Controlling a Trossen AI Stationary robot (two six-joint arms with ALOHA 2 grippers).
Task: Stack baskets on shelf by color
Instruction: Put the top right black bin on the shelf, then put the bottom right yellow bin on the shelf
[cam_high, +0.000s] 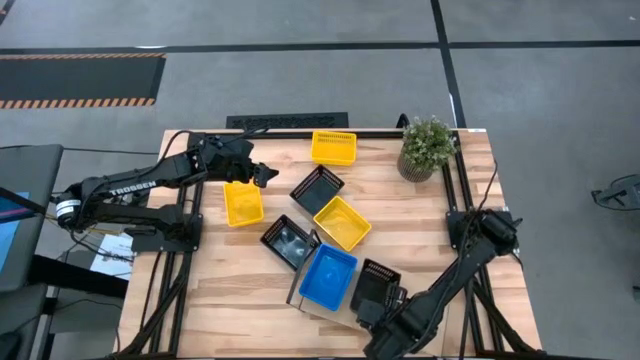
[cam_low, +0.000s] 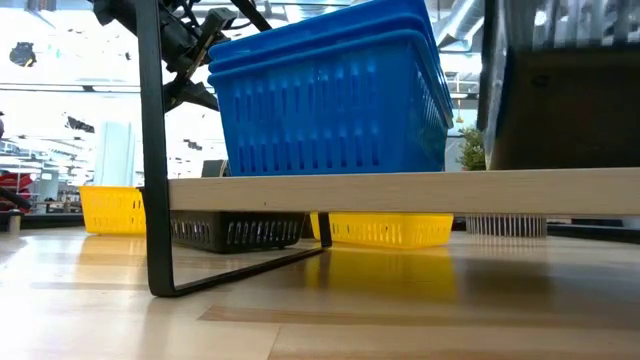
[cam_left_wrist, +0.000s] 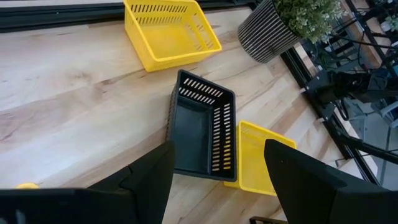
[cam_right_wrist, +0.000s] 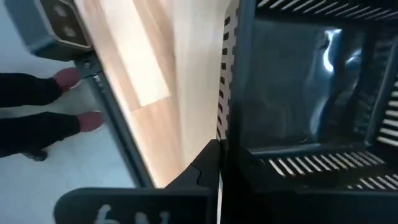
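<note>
Right gripper (cam_high: 372, 308): at the near table edge, on the rim of a black basket (cam_high: 378, 283) on the shelf (cam_low: 400, 190); grip unclear.
Blue baskets (cam_high: 328, 277): stacked on the shelf, beside it.
Left gripper (cam_high: 262, 174): fingers apart, empty, above a yellow basket (cam_high: 243, 203).

Glossy slotted plastic baskets (cam_high: 328, 276), matt wood shelf (cam_low: 400, 192)
</note>
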